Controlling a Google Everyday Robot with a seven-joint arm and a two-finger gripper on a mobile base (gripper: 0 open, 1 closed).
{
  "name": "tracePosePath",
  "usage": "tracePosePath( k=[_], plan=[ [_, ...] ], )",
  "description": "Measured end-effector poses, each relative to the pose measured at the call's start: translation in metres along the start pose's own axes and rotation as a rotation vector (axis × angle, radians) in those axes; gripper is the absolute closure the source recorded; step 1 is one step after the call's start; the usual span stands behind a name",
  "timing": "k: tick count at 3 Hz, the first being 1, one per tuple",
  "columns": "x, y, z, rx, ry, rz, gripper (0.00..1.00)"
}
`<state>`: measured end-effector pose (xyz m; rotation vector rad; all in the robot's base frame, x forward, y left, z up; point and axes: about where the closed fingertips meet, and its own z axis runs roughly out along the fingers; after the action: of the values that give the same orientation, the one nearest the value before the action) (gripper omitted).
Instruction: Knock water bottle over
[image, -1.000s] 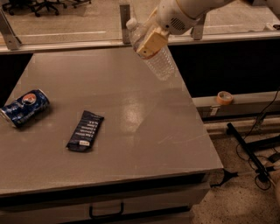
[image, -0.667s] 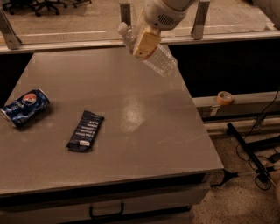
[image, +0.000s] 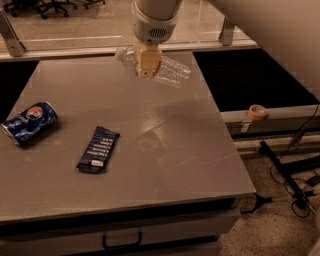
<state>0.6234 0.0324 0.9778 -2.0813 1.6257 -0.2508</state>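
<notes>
The water bottle (image: 172, 74) is a clear ribbed plastic bottle with a white cap. It is held nearly flat above the far side of the grey table (image: 165, 145), cap pointing left and base to the right. My gripper (image: 148, 62) hangs from the white arm above and sits right at the bottle's middle, covering its label. The bottle is lifted well clear of the table.
A dented blue soda can (image: 29, 121) lies on its side at the table's left edge. A dark flat snack wrapper (image: 98, 149) lies left of centre. A tape roll (image: 257, 111) sits on a ledge to the right; cables (image: 295, 170) run on the floor.
The arm and gripper have moved left along the far edge. The bottle has tipped from a steep slant to nearly horizontal, cap swinging left.
</notes>
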Motion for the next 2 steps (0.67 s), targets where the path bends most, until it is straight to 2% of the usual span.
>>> tracePosePath(
  k=[1, 2],
  plan=[
    [-0.0030, 0.0008, 0.0028, -0.009, 0.003, -0.009, 1.00],
    [-0.0087, 0.0040, 0.0100, -0.040, -0.015, -0.027, 1.00]
  ],
)
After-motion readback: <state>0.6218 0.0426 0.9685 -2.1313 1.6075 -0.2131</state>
